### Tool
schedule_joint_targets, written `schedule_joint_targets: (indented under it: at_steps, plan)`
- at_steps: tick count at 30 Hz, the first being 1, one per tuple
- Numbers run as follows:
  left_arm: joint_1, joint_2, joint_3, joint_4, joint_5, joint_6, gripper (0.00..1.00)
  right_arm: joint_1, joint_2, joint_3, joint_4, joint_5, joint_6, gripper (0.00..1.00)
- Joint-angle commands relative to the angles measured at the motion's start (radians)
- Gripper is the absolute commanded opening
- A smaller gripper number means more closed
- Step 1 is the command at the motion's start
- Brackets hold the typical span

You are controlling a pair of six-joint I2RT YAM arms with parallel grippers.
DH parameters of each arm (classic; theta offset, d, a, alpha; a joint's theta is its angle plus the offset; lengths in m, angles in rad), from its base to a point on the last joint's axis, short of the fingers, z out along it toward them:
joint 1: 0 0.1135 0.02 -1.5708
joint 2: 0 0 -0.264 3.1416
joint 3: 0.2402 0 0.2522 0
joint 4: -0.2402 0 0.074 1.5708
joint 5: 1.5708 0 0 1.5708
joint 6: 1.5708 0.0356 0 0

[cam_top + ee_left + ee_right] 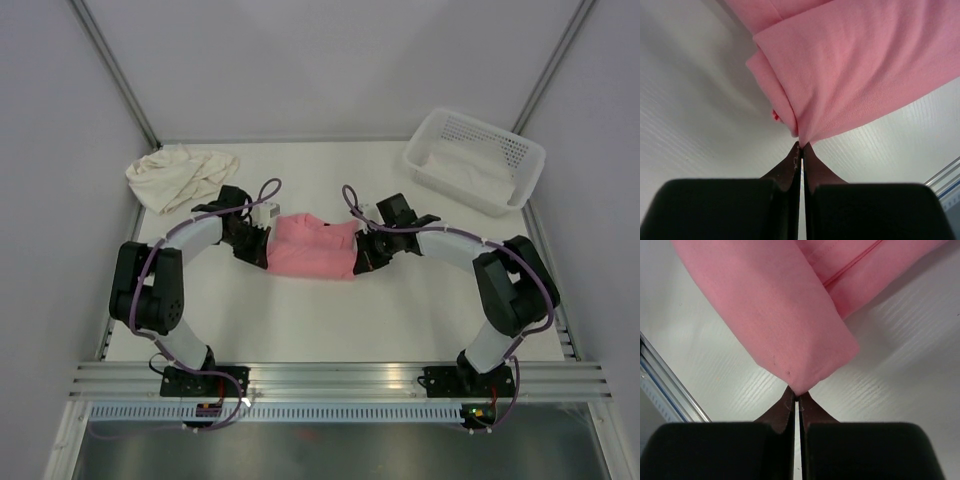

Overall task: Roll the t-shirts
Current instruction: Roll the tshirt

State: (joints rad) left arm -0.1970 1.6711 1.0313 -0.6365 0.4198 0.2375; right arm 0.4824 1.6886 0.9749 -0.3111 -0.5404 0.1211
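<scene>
Pink tee: the salmon pink t-shirt (pixel 315 247) lies folded into a thick band in the middle of the table (pixel 330 320); a stitched seam (pixel 852 262) runs along one fold near its right end
Left hold: the left gripper (pixel 800 146) is at the pink tee's left end; its jaws are pressed together, pinching a corner of the layered cloth at their very tips
Right hold: the right gripper (pixel 795 392) is at the pink tee's right end; its jaws are clamped the same way on the corner of a fold
Cream tee: the cream t-shirt (pixel 180 175) sits crumpled in a heap beyond the pink tee and to its left, well apart; neither gripper touches it
Basket: the white perforated basket (pixel 430 135) stands beyond the pink tee and to its right, well apart; a white cloth (pixel 470 170) lies inside it
</scene>
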Motion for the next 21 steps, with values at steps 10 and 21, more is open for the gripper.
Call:
schedule_joint_targets:
  at_steps: [10,21]
  plan:
    - [0.021,-0.062,0.02,0.001,0.048,0.037,0.02,-0.008,-0.009,0.116,-0.139,0.001,-0.064,0.0]
    - [0.021,-0.043,-0.007,0.012,0.105,0.003,0.15,0.001,0.036,-0.039,0.158,-0.038,0.141,0.09]
